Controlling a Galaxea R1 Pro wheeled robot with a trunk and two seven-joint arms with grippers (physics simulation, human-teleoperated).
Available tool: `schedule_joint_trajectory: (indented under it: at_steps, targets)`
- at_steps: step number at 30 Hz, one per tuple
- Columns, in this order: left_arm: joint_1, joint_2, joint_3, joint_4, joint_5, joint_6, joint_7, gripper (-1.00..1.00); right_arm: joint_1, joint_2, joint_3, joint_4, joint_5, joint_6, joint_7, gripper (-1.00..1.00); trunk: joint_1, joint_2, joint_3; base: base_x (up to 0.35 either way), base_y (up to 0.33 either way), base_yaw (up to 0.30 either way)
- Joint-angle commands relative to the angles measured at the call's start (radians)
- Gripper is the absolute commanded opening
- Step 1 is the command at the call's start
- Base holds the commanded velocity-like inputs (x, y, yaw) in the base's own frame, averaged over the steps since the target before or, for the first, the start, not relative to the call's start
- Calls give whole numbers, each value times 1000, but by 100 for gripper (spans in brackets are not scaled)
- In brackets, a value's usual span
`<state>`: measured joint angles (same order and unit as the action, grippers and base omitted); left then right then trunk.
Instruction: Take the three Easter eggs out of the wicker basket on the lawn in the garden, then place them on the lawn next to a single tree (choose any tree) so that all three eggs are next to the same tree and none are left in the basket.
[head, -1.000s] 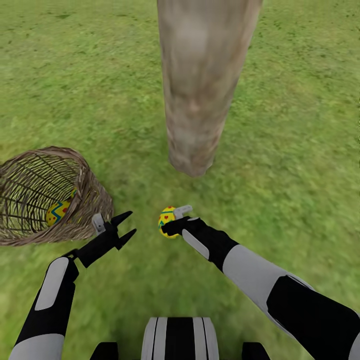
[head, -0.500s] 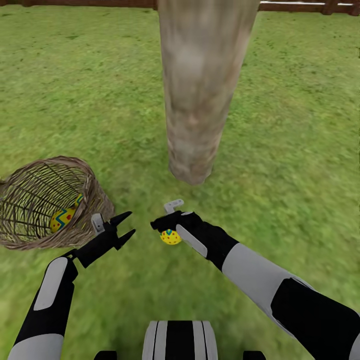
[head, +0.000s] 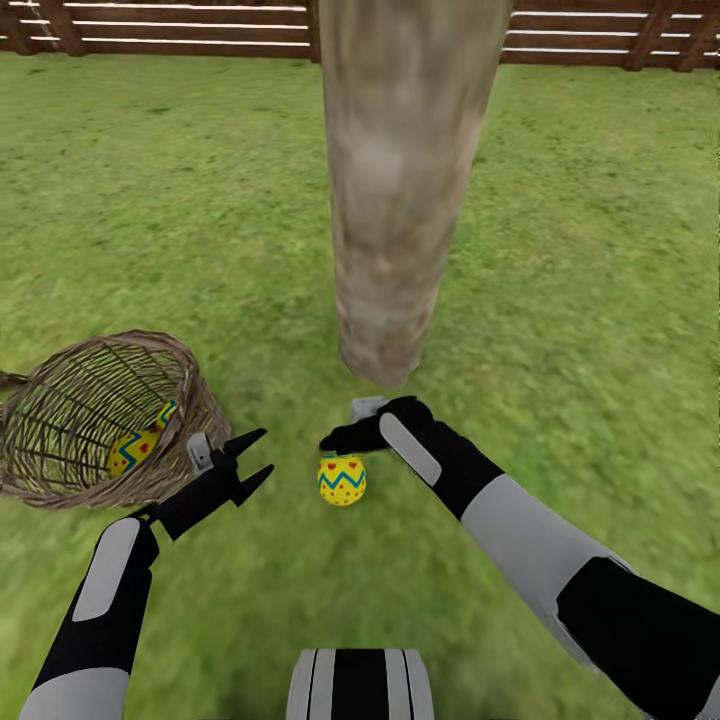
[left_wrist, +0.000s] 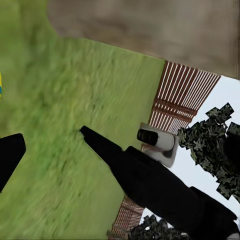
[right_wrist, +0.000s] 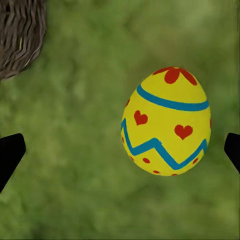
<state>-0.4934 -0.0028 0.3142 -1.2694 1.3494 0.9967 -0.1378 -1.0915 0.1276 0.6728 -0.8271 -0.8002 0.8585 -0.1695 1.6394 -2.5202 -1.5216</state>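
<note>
Fenced lawn (head: 600, 250): an Easter egg (head: 342, 480) now lies released near the tree (head: 395, 200), right gripper (head: 345, 430) fingers wide above it, left gripper (head: 248, 458) fingers wide beside the basket (head: 60, 490), two other eggs still inside.

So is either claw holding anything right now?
No. The right gripper is open above the egg on the lawn; the left gripper is open and empty.

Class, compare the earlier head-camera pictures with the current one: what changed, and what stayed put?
The right gripper let go of the yellow zigzag-banded Easter egg, which now lies on the lawn near the thick grey-brown tree trunk, and lifted off, open. The camera tilted up. The open left gripper and brown wicker basket stayed.
</note>
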Motion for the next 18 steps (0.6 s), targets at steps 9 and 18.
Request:
schedule_joint_trajectory:
  at_steps: [9, 18]
  targets:
    - [-1, 0, 2, 0, -10, 5, -9, 100, 7, -25, -7, 1, -15, -1, 30, 100, -4, 2, 34, 0, 0, 0]
    - [-1, 1, 2, 15, -9, 6, -9, 100, 7, -24, -7, 0, -15, 0, 36, 100, -8, 4, 69, -60, 15, 0]
